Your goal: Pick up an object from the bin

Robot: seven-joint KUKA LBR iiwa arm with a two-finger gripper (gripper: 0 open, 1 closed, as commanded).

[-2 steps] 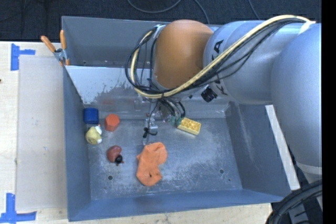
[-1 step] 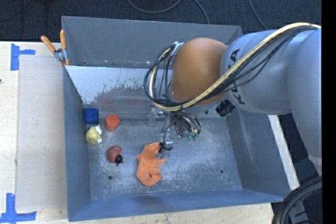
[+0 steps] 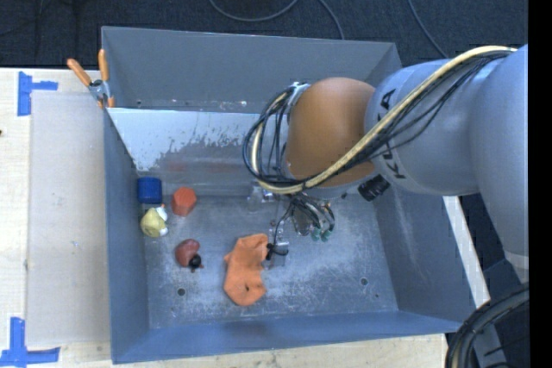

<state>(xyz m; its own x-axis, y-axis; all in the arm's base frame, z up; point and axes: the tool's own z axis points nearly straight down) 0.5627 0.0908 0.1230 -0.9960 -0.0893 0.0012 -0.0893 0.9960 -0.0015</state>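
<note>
The grey bin [image 3: 216,73] holds six small things, all on its floor. Five of them are in a loose group close to the left wall: a blue block [image 3: 149,190], just right of it an orange cylinder [image 3: 184,201], below the block a yellow lump [image 3: 154,222], and more to the front a red-brown ball [image 3: 186,252] with a black bit [image 3: 196,262] touching its lower right side. The sixth is an orange rag [image 3: 245,270], crumpled, lying near the middle of the floor and a little toward the front wall, apart from the others.

The gripper [image 3: 278,248] is down low in the bin, right at the upper right edge of the orange rag – if it touches the rag I cannot tell, and if it is apart or together I cannot tell either. The rag is on the floor, not lifted.

The right half of the floor, from the rag to the right wall and the front wall, is bare. There is also bare floor along the back wall on the left. The arm [image 3: 466,134] with its orange cover [image 3: 332,129] and cables [image 3: 267,142] hangs over the back right part.

On the arm's grey shell are black letters [image 3: 385,103] – the cables cross them and I cannot read the whole word
</note>
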